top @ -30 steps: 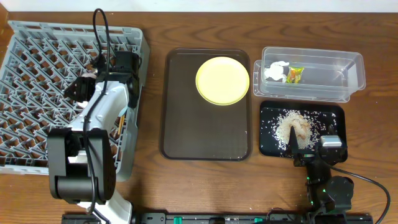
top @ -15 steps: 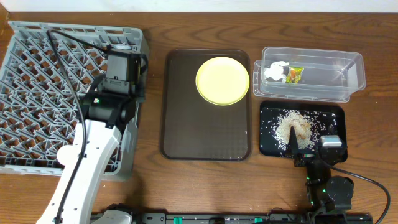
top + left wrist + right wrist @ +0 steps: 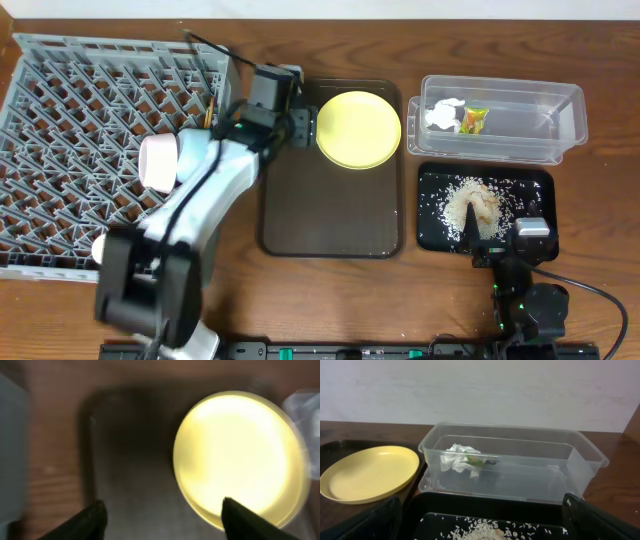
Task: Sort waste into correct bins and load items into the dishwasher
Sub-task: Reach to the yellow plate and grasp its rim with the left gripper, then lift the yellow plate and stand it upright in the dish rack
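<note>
The yellow plate (image 3: 358, 130) lies at the far end of the brown serving tray (image 3: 330, 210). My left gripper (image 3: 303, 125) is open and empty, just left of the plate, over the tray's far left corner. The blurred left wrist view shows the plate (image 3: 240, 455) ahead to the right of the open fingers (image 3: 162, 520). The clear tub (image 3: 520, 100) holds the white tissue (image 3: 443, 115) and the green-yellow wrapper (image 3: 475, 120). The black tray (image 3: 535, 185) holds rice scraps (image 3: 470, 200). My right gripper (image 3: 497, 243) is open at its near edge. Two bowls show in the dish rack.
The grey dish rack (image 3: 60, 90) fills the left side, and my left arm stretches across its right edge. A thin orange-brown piece (image 3: 212, 105) at the rack's right wall may be chopsticks. The right wrist view shows the tub (image 3: 580, 460), plate (image 3: 370, 472) and rice (image 3: 485, 532).
My left arm has swung right from over the dish rack to the brown tray's far left corner, next to the yellow plate. The right arm has not moved.
</note>
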Robot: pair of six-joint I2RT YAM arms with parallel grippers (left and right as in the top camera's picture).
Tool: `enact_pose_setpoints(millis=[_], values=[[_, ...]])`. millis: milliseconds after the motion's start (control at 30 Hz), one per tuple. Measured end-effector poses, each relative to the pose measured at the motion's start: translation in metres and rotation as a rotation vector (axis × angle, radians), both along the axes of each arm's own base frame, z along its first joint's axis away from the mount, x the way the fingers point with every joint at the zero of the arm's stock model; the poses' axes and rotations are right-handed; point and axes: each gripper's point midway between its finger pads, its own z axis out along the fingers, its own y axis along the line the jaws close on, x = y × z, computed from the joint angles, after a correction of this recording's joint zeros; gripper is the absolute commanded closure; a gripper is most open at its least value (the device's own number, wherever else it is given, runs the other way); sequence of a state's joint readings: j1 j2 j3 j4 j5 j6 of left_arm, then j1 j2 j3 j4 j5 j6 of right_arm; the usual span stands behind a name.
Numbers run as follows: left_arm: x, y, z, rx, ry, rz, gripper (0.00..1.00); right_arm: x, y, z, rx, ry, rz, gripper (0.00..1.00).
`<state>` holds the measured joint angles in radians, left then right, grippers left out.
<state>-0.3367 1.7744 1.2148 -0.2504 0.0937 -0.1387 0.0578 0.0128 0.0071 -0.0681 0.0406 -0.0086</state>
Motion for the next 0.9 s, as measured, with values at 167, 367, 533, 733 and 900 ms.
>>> enact_pose_setpoints(millis=[167,367,533,733,900], values=[[0.003,-0.01,-0.06,-0.011,0.084,-0.028,0.36,0.0,0.0,0.0,0.0,0.0,0.0,0.01],[0.004,-0.015,-0.081,-0.031,0.114,-0.024,0.42,0.0,0.0,0.0,0.0,0.0,0.0,0.01],[0.001,-0.026,-0.093,-0.029,0.126,-0.038,0.66,0.0,0.0,0.0,0.0,0.0,0.0,0.01],[-0.007,-0.034,-0.096,-0.03,0.155,-0.049,0.94,0.0,0.0,0.0,0.0,0.0,0.0,0.01],[-0.021,-0.008,-0.088,0.068,0.235,0.002,0.94,0.0,0.0,0.0,0.0,0.0,0.0,0.01]])
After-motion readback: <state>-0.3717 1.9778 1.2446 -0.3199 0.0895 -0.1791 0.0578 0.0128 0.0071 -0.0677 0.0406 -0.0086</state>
